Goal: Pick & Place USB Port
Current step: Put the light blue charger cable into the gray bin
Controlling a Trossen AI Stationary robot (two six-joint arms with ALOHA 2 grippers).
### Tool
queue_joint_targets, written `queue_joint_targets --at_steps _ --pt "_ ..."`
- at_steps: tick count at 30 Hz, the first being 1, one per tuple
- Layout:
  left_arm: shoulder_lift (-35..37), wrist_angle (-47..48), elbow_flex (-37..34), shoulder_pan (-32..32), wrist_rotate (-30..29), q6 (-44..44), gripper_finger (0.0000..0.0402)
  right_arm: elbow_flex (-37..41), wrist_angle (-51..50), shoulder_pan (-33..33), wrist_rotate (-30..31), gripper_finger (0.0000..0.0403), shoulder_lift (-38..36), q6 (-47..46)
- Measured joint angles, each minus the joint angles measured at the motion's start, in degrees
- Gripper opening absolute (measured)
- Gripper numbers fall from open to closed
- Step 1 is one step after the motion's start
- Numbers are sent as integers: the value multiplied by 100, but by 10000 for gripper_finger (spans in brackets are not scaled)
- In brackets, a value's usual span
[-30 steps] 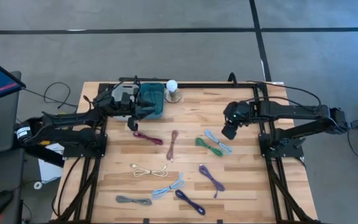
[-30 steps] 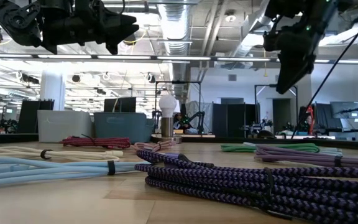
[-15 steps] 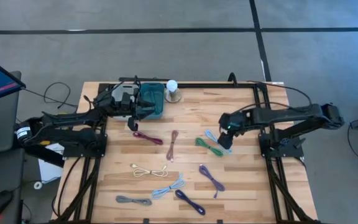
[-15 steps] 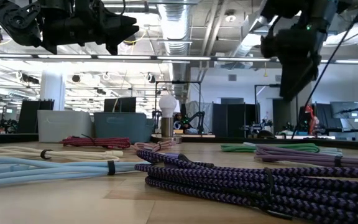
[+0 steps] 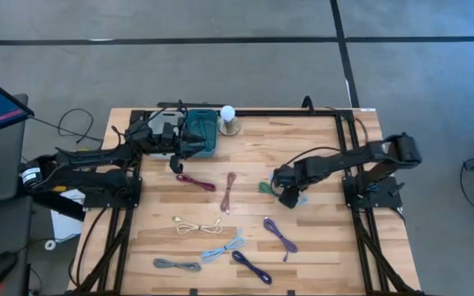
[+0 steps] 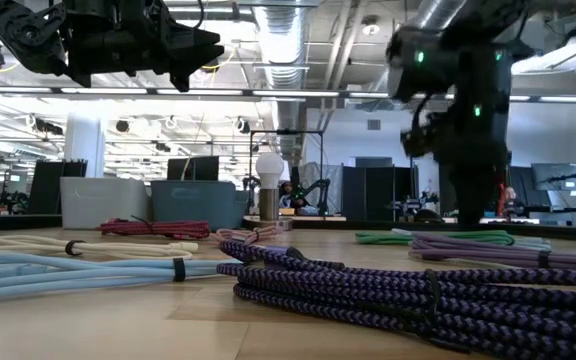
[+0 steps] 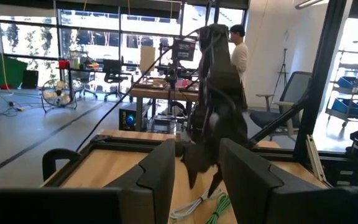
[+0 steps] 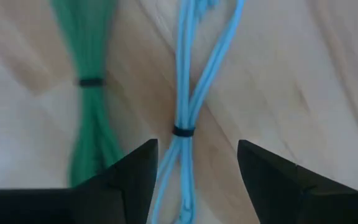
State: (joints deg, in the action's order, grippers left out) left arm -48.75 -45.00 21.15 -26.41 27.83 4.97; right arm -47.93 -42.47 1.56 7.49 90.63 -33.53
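Right end effector [image 8: 194, 171] has dropped from above to the light-blue bundled USB cable [image 8: 188, 93] beside the green one [image 8: 89, 93], fingers spread, empty, straddling it; I judge the grasp is next.

text: none legible | labels: none | signs: none in any view

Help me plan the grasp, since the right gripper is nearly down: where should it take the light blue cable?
Probably at the black tie bunching the light blue cable, coming straight down. The strands pinch narrowest there, and the open right gripper already straddles it, clear of the green cable beside it.
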Motion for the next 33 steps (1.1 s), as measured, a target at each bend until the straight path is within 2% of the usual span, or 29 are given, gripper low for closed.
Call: queue_joint_targets --at_steps 6,9,12,17,18,23,30,33 --pt "0 1 0 -2 -2 0 127 -31 16 -2 -6 202 541 47" --pt "0 3 0 -2 -4 1 127 -25 102 -2 -23 182 651 49" --pt "0 3 0 -2 -7 0 127 -23 143 -1 -20 138 663 86" --pt "0 3 0 -2 -9 0 127 -18 241 4 -82 28 614 159" --pt "0 3 0 -2 -9 0 127 -15 251 4 -81 16 591 253" --pt "0 3 0 -2 -9 0 127 15 320 4 -73 12 330 426" --pt "0 3 0 -2 -9 -8 127 17 528 -91 735 4 -486 818" --pt "0 7 0 -6 -7 -15 127 17 694 -178 831 2 -988 1020"
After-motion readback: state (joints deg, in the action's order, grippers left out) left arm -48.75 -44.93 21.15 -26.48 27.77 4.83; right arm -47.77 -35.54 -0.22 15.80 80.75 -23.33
